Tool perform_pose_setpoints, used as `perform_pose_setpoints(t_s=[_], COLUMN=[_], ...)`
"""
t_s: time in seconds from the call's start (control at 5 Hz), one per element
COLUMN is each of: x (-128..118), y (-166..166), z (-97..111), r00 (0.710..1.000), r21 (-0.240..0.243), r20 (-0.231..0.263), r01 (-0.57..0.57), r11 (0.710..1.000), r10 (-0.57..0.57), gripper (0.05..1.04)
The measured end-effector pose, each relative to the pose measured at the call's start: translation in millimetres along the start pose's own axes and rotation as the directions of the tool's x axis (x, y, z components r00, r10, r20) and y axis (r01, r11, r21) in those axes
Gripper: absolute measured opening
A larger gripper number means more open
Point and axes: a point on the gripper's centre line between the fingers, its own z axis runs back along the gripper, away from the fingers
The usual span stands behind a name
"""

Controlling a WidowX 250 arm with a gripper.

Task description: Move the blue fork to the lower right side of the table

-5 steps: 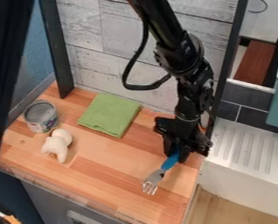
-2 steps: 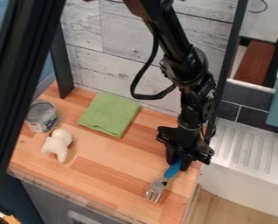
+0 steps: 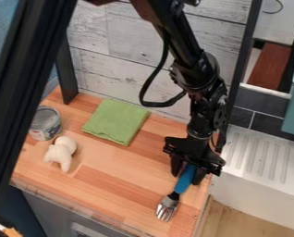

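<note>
The gripper (image 3: pixel 186 174) hangs low over the right side of the wooden table, open, with one finger on each side of the blue handle. Between those fingers, the blue fork (image 3: pixel 185 179) has its handle's top end under the gripper body. Its metal tines point down and slightly left, near the table's lower right part. Whether either finger touches the handle, I cannot tell.
A folded green cloth (image 3: pixel 117 121) lies at the back of the table (image 3: pixel 119 185). To the left are a metal can (image 3: pixel 45 123) and a white plush toy (image 3: pixel 61 152). A white sink drainboard (image 3: pixel 257 155) borders the right edge.
The fingers have spread apart, letting go of the handle. The fork sits slightly lower in view, with more of its blue handle exposed. A dark frame at left has shifted right.
</note>
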Motion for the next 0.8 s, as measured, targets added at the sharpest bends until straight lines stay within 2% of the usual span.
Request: perform_pose_setpoints(t_s=[0.2,0.4,0.6,0.8], x=[-1,-6,1,-2], y=[2,3,5,6], z=[0,-1,34,60], r00=[1.0,0.999,0.998,0.995], r21=[0.0,-0.006,-0.05,-0.069], r20=[-0.008,-0.026,0.047,0.097], r01=[-0.015,-0.018,-0.026,0.004], r11=[1.0,1.0,0.998,0.998], r10=[0.015,0.018,0.029,0.002], gripper=[0.984,1.007,1.0,1.0])
